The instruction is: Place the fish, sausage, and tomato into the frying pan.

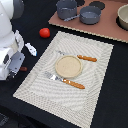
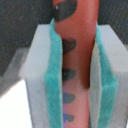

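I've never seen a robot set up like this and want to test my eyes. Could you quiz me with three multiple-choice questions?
1. Where is the tomato?
A. On the round plate
B. On the dark table, off the mat
C. In the beige bowl

2. How many orange-handled cutlery pieces lie on the mat?
A. Two
B. Three
C. Four

3. What does the frying pan hold?
A. The fish
B. The tomato
C. None of the three foods

Answers:
1. B: the tomato lies beyond the mat corner.
2. A: one piece and another flank the plate.
3. C: the frying pan looks bare, the fish is on the table, and the sausage is between the gripper pads.
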You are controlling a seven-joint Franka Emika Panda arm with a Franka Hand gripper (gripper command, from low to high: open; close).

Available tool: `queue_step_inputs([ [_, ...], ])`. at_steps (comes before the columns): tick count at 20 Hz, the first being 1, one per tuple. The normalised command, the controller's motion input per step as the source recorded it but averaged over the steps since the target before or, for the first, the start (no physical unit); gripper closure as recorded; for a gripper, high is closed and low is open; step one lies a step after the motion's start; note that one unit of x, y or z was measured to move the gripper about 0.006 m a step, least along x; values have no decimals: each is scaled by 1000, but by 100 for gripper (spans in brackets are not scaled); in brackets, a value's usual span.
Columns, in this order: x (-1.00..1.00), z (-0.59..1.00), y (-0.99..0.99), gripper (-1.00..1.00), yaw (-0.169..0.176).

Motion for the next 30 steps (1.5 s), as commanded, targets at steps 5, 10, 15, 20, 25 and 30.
queue_step_inputs([
  [5, 197, 970, 26, 100, -39],
  [10, 812, 1000, 570, 100, -24],
  [15, 972, 1000, 704, 100, -9],
  [20, 955, 1000, 815, 100, 0],
  [25, 816, 1000, 908, 100, 0],
  [30, 813, 1000, 923, 100, 0],
])
